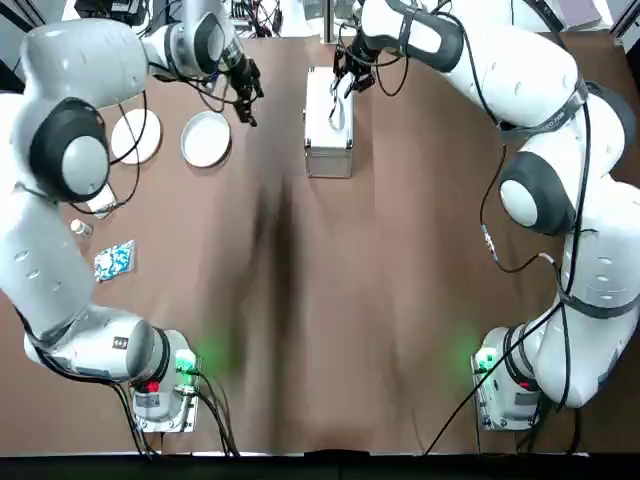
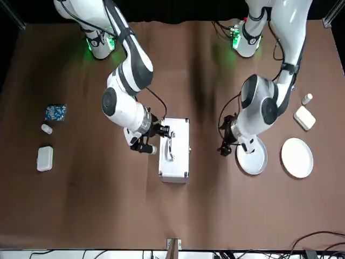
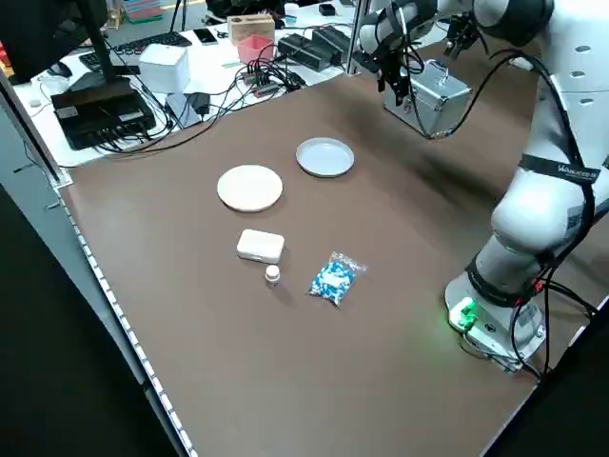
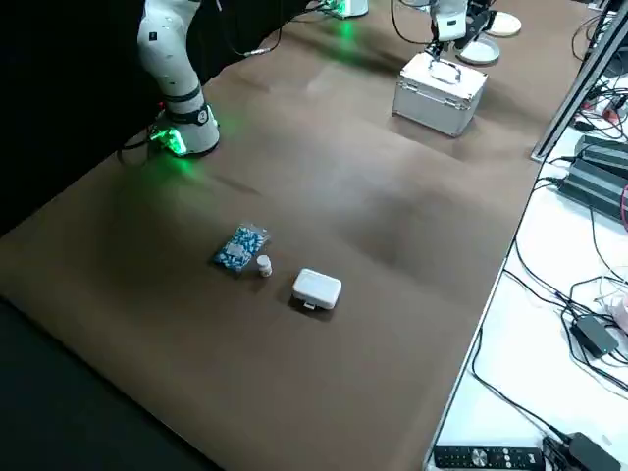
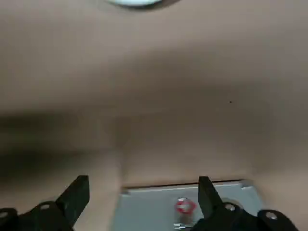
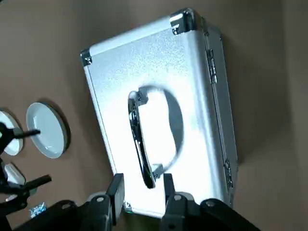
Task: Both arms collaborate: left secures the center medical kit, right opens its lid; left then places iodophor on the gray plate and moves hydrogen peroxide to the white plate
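The medical kit (image 6: 159, 125) sat closed on the desk (image 1: 300, 330), right under the right gripper (image 6: 140, 190), whose fingers (image 6: 115, 192) stood narrowly apart, empty, just above the handle (image 6: 142, 144). Judged: rigid metal case w/ smooth slippery walls, moderately heavy; best braced at its side walls, lid raised by the handle or front edge.

Left gripper (image 5: 144, 199) hung just beside the kit, fingers wide, empty; the gray plate (image 1: 206, 138) lay near, white plate (image 1: 135, 135) beyond.

Count: 1 kit, 2 plates.
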